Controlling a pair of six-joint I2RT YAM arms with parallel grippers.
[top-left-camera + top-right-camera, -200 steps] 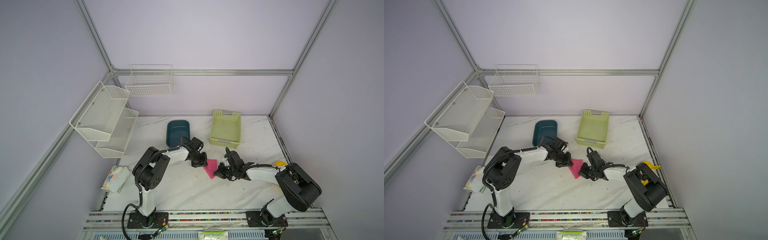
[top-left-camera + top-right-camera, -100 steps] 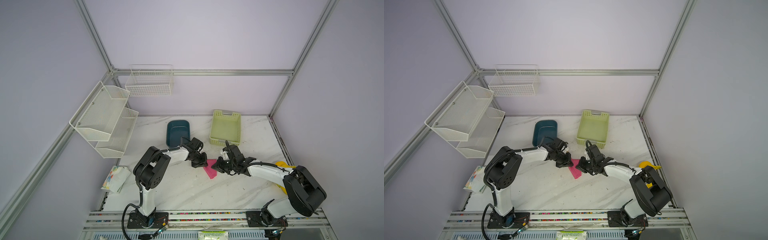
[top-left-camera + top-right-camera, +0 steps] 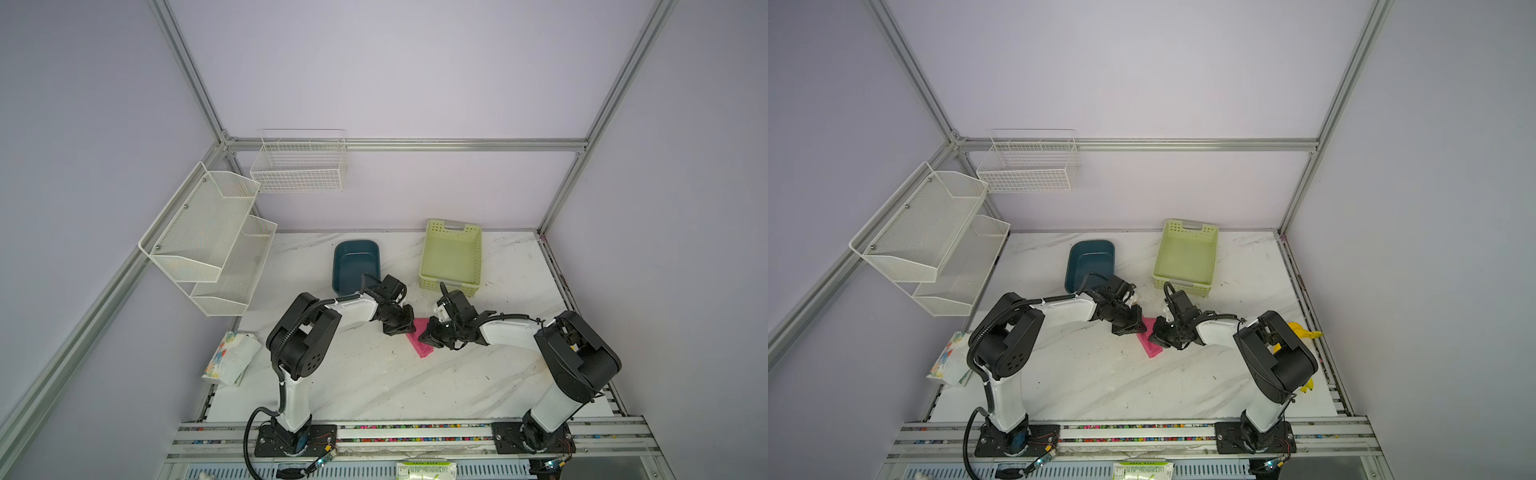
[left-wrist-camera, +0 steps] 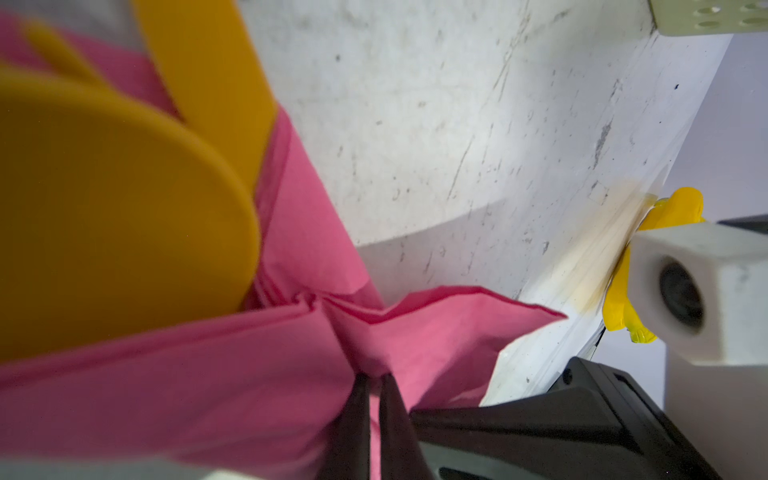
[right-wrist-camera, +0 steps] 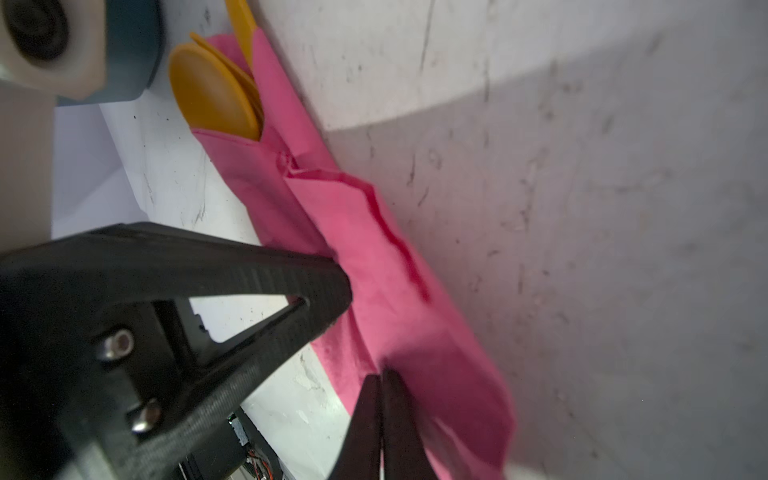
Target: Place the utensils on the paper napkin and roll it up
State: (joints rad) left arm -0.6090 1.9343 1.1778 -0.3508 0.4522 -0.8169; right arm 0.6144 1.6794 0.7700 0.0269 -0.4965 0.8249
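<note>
- Looking down in both top views, the left gripper (image 3: 408, 330) and right gripper (image 3: 424, 336) meet nose to nose over the paper napkin (image 3: 423, 350). It lies as a narrow pink bundle near the middle of the marble table (image 3: 374, 386). Coming in from opposite sides lets each arm hold its own part of the soft sheet so it cannot spring open.
- In a top view, one end of the napkin (image 3: 1152, 351) pokes out from under the two grippers. Yellow bananas (image 3: 1304, 332) sit well apart behind the right arm and play no part in this job.
- In the left wrist view, the left gripper's tips are pressed together on a puckered fold of the napkin, likely pinning the overlapping flap. The orange utensils (image 4: 124, 199) stick out of the wrap's open end, with the round spoon bowl in front and a flat strip beside it.
- In the right wrist view, the right gripper's tips are closed and seem to nip the napkin farther along the roll, away from the spoon bowl. One finger (image 5: 249, 282) of the left gripper rests against the roll between them. The utensils look enclosed, so rolling seems well along. The loose, creased flap probably needs tucking tighter.
</note>
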